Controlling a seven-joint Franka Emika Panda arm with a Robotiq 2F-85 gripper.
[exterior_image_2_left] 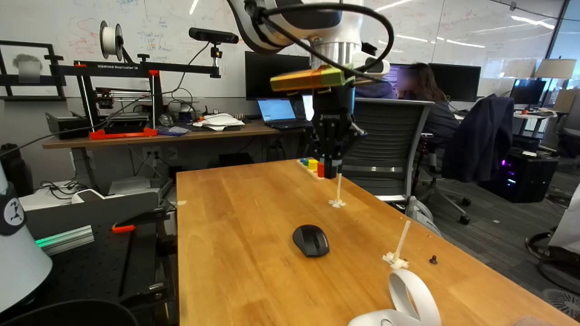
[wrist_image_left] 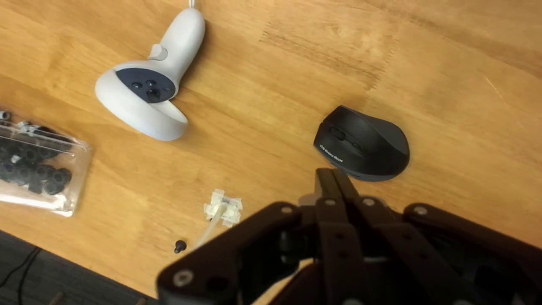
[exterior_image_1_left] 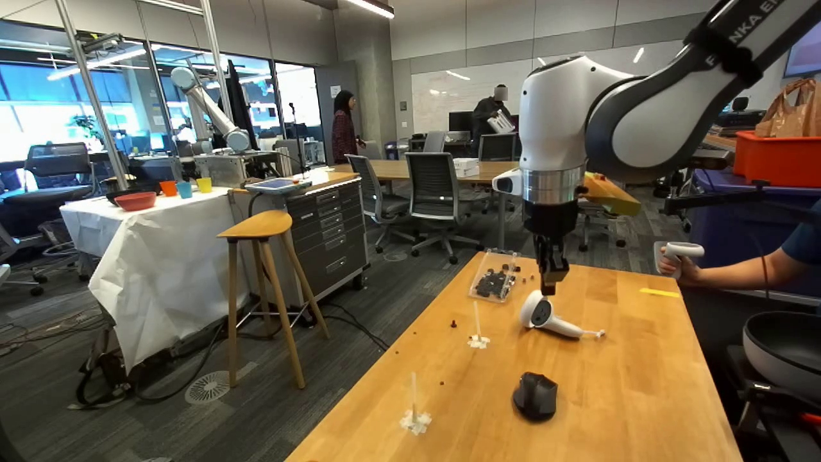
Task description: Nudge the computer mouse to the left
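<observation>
Over the wooden table [exterior_image_1_left: 616, 359], well up from its top, hangs the claw [wrist_image_left: 333, 173], its two fingers [wrist_image_left: 324, 186] pressed together with nothing visible between them. That shape suits pushing rather than grasping, so it looks ready for the nudge. As for progress, the mouse [wrist_image_left: 362, 146] sits flat on its base and the claw does not touch it; I judge the push as not yet made, with lowering beside it, the sideways shove and the retreat all left to do. No mark shows where the mouse ought to end up, so these pictures alone cannot rule out a nudge already given, nor do they settle whose left is meant. From the claw, the mouse is the nearest thing: in the wrist view it lies just past the tips, a little toward the right edge, its near side almost meeting them, though in both exterior views the claw stands higher, with air between the two. The mouse's wheel end points roughly toward the white controller [wrist_image_left: 148, 82], which lies well apart from it. Farther out are a taped-down stick [wrist_image_left: 214, 220] with a loose dark piece [wrist_image_left: 180, 245] just beside it, and a see-through tray [wrist_image_left: 79, 178] of small parts near the table's edge
</observation>
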